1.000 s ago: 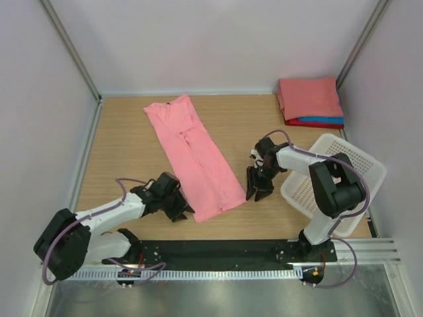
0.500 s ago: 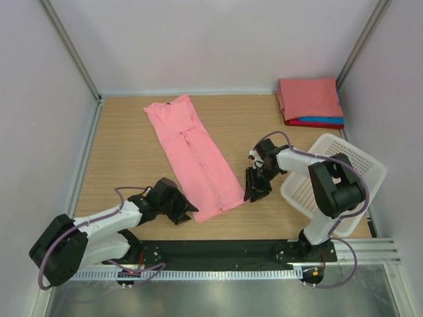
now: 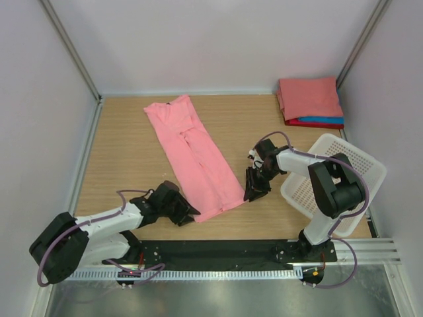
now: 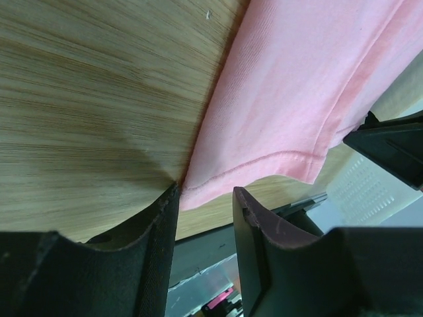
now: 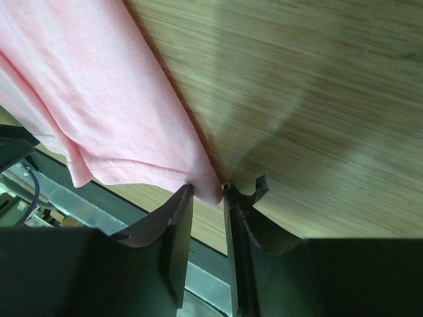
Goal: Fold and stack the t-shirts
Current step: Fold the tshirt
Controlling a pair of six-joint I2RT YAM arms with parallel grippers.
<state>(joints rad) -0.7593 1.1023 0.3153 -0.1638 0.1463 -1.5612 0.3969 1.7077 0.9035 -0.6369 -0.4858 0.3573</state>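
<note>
Now | basket right side | folded t-shirts stacked outside, beyond it

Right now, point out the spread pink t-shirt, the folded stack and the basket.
pink t-shirt (image 3: 195, 155), top view, middle of the cloth
folded stack (image 3: 309, 98), top view, top shirt's middle
basket (image 3: 362, 157), top view, bare mesh floor

Wooden table: pink t-shirt, folded stack, basket

Four t-shirts, one basket, two claws
</note>
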